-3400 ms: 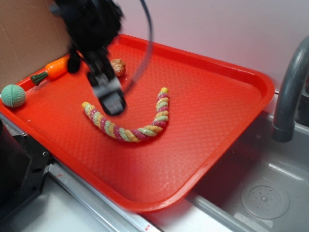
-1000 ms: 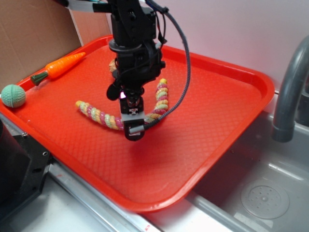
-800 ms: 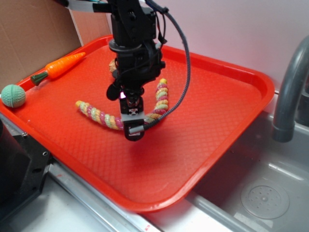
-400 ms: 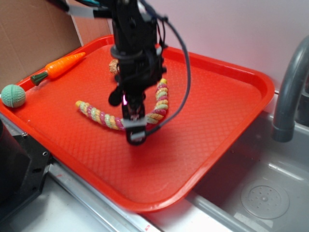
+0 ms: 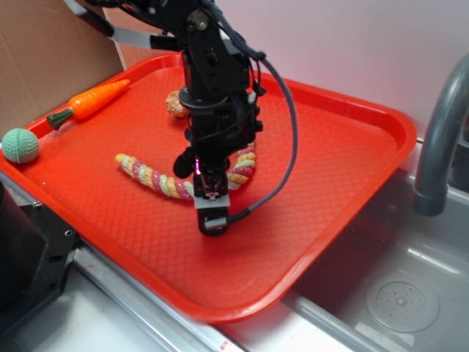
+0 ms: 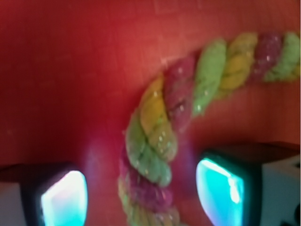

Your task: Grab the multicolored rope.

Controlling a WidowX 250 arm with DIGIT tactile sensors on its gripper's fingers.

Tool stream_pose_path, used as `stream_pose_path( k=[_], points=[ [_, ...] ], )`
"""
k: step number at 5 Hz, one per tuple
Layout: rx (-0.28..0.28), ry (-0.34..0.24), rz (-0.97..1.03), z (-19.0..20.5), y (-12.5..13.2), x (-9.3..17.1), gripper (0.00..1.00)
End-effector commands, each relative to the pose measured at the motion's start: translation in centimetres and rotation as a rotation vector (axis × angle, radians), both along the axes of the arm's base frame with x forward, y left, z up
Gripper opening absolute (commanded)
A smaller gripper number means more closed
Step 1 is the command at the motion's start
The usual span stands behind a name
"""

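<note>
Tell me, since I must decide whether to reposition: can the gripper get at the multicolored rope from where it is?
Probably yes. In the wrist view the multicolored rope runs between the open fingertips, nothing covering it. From outside, the gripper sits right over the rope's bend on the tray.

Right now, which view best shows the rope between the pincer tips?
The wrist view: the multicolored rope runs between both fingertips, which stand apart, open. In the exterior view the pincer and arm hide the rope's middle, showing only its ends.
</note>
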State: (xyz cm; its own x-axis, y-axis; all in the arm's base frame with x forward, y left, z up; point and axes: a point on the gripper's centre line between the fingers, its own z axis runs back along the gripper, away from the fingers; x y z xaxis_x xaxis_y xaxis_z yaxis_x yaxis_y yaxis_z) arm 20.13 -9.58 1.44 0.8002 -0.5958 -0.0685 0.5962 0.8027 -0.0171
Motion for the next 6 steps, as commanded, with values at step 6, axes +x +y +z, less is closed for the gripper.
stream_pose_path(
  k=[6],
  points=[
    [0.024, -0.120, 0.715, 19.4, 9.1, -3.7, 0.00]
  ],
)
